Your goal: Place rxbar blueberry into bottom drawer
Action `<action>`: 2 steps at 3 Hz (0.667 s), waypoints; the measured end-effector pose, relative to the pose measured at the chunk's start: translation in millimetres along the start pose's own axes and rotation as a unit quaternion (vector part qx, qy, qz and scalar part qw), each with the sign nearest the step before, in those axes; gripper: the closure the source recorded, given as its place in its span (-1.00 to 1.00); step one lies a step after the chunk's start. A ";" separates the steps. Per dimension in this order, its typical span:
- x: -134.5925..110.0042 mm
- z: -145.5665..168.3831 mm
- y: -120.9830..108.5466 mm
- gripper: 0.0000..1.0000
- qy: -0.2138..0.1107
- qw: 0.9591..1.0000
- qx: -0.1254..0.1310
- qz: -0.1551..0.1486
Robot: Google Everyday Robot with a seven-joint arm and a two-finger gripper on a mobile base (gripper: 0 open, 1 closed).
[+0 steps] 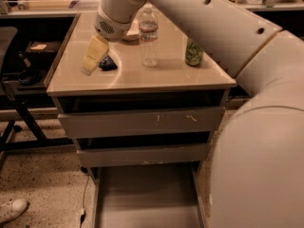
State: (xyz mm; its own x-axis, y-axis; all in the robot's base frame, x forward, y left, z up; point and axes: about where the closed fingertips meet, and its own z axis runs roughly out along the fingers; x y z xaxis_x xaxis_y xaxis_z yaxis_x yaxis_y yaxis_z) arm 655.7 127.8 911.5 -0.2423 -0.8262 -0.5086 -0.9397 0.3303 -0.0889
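Note:
The rxbar blueberry [109,63], a small dark wrapper, lies flat on the cabinet top [142,77] near its left side. My gripper [93,57] hangs from the big white arm just left of the bar; contact is unclear. The bottom drawer [147,196] is pulled out below the cabinet, showing a flat grey floor with nothing in it.
A clear water bottle [148,38] stands mid-top and a green can [194,53] to its right. Two upper drawers [142,122] sit slightly ajar. My arm's white casing fills the right side. A chair [9,56] and a shoe [12,209] are at left.

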 end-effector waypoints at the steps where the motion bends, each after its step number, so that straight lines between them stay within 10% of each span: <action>1: -11.3 12.5 -20.5 -1.00 0.007 1.000 0.002 0.004; 2: -23.5 17.5 -37.5 -1.00 0.011 1.000 0.009 -0.001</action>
State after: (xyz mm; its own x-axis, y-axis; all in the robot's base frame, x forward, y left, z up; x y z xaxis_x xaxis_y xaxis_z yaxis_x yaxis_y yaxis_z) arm 700.9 142.8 911.8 -0.2458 -0.8362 -0.4902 -0.9355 0.3370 -0.1058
